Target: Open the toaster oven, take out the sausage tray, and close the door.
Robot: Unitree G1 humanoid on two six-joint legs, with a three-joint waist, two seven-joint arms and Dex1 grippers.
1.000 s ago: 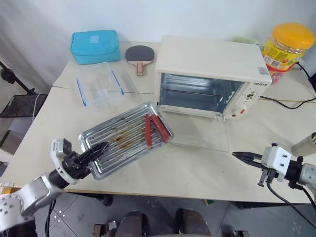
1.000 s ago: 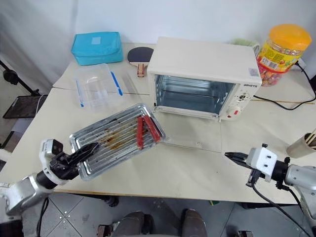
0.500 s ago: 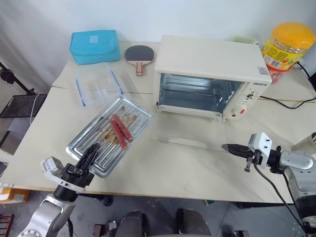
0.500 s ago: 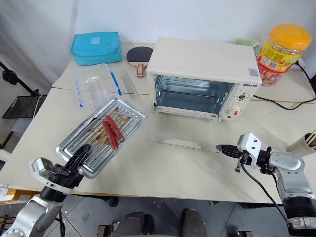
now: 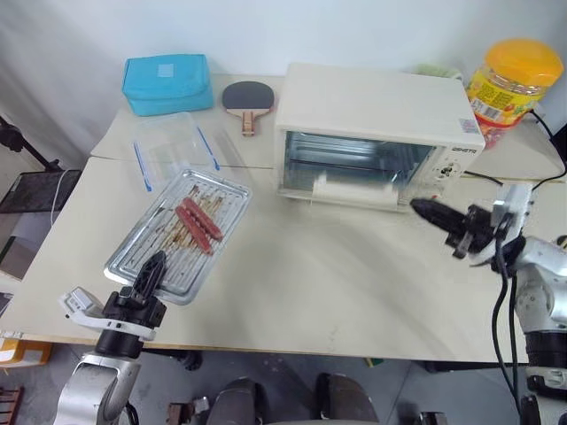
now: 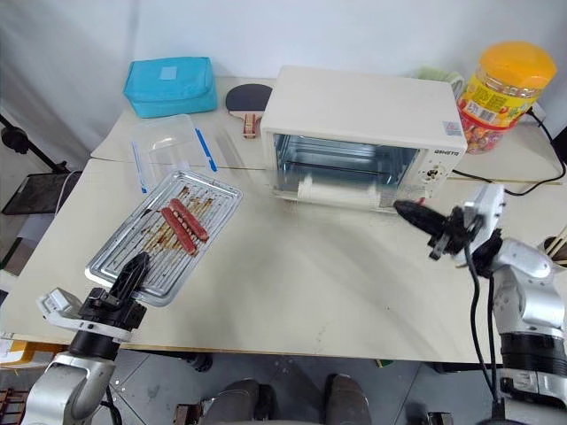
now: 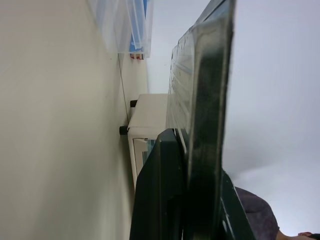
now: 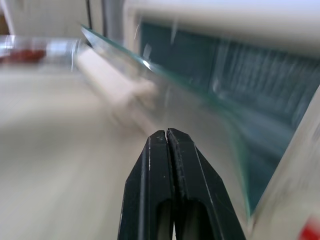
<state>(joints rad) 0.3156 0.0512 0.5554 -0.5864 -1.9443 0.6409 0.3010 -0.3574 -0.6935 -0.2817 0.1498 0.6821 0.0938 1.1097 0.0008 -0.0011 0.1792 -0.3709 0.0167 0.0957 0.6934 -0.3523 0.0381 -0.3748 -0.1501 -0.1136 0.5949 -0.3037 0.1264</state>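
Now | sausage tray [image 5: 177,234] clamped in left gripper [image 5: 152,267] | door [image 5: 354,188] half-raised by right gripper [image 5: 423,209]

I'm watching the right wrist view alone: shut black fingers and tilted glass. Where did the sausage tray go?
Observer: The tray is out of the oven, on the left, its near edge clamped in the left gripper.
Operator: How many sausages?
Observer: Two sausages, side by side.
Operator: What else is near the oven?
Observer: An orange-lidded jar stands at its back right.
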